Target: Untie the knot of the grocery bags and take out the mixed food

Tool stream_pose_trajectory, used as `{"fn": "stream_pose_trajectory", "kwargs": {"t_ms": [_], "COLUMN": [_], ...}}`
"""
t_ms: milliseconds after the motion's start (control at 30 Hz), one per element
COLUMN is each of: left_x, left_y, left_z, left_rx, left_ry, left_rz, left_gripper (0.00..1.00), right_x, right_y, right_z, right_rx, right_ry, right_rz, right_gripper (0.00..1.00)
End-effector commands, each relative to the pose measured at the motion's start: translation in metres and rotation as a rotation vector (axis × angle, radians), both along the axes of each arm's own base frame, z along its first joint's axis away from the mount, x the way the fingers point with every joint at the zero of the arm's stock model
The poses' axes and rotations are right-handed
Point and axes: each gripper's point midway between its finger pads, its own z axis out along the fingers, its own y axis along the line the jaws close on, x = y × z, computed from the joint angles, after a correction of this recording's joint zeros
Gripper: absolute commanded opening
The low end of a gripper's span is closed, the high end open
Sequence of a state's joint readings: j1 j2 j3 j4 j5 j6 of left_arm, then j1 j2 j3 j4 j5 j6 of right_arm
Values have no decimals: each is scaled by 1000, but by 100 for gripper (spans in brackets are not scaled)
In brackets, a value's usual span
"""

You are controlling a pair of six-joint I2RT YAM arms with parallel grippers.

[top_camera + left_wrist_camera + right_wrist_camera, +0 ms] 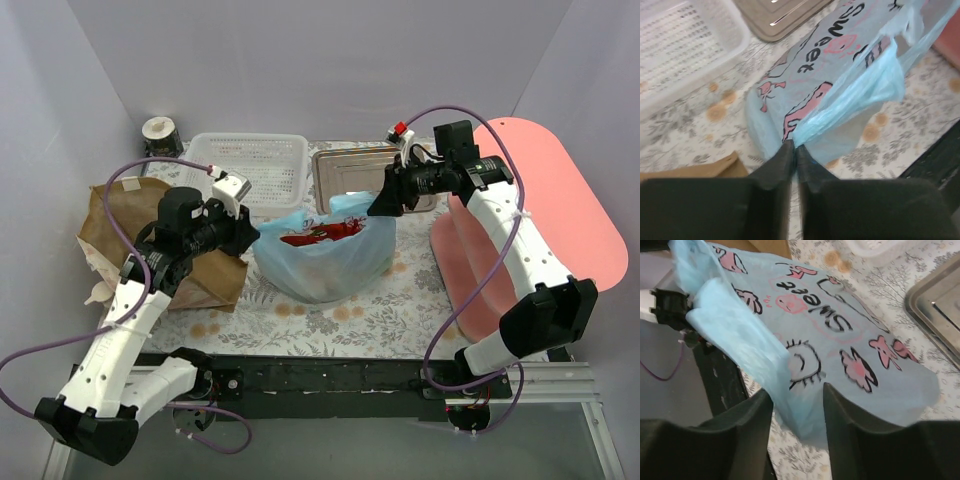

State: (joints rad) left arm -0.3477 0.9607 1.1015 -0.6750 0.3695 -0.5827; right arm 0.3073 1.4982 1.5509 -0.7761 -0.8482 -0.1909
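Observation:
The light-blue plastic bag (325, 250) with cartoon prints sits mid-table, its mouth spread open, with a red food item (322, 235) showing inside. My left gripper (250, 232) is shut on the bag's left edge; in the left wrist view the gripper (794, 147) pinches the blue plastic (850, 95). My right gripper (383, 205) is open at the bag's right rim; in the right wrist view the gripper (797, 395) has the plastic (830, 340) between its parted fingers. The brown paper bag (140, 235) lies at the left under my left arm. Other food is hidden.
A white slotted basket (250, 168) and a metal tray (350, 175) stand behind the bag. A pink board (540, 215) lies at the right under my right arm. A small roll-like object (160, 135) stands at the back left corner.

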Motion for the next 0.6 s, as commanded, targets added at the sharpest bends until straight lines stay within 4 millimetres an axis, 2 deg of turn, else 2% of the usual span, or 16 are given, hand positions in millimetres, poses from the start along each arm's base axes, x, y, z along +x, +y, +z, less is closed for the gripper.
{"fn": "stream_pose_trajectory", "kwargs": {"t_ms": [0, 33, 67, 100, 133, 167, 200, 233, 300, 333, 400, 433, 467, 533, 567], "left_x": [6, 10, 13, 21, 25, 28, 31, 38, 40, 47, 47, 48, 49, 55, 62], "left_y": [21, 17, 12, 0, -5, -12, -21, -30, -47, -55, -66, -74, -78, -86, -90], "left_z": [25, 37, 50, 57, 84, 92, 102, 108, 117, 115, 114, 108, 103, 90, 76], "left_rx": [39, 24, 4, -18, -51, -70, -97, -121, -171, -181, -203, -216, -226, -219, -204], "left_ry": [-100, -124, -150, -154, -203, -208, -215, -202, -189, -170, -156, -131, -128, -102, -63], "left_rz": [105, 95, 76, 31, 12, -9, -51, -75, -156, -189, -255, -301, -327, -340, -330], "left_gripper": [59, 68, 74, 81, 83, 84, 86, 86, 88, 88, 89, 89, 90, 90, 90], "right_x": [6, 12, 21, 25, 29, 29, 25, 21, 6, -5, -24, -40, -45, -50, -47], "right_y": [-9, -10, -11, -10, -9, -3, 1, 5, 19, 21, 37, 45, 47, 51, 50], "right_z": [31, 40, 53, 79, 94, 103, 125, 128, 128, 123, 113, 96, 88, 75, 53], "right_rx": [9, 10, 6, 21, 22, -8, -13, -32, -88, -103, -117, -125, -135, -132, -157], "right_ry": [-110, -145, -218, -305, -367, -444, -534, -575, -668, -686, -725, -705, -698, -672, -628], "right_rz": [-45, -61, -77, -81, -80, -64, -46, -25, 34, 48, 119, 173, 188, 187, 170], "right_gripper": [61, 66, 77, 77, 77, 77, 77, 77, 76, 75, 70, 67, 60, 51, 46]}}
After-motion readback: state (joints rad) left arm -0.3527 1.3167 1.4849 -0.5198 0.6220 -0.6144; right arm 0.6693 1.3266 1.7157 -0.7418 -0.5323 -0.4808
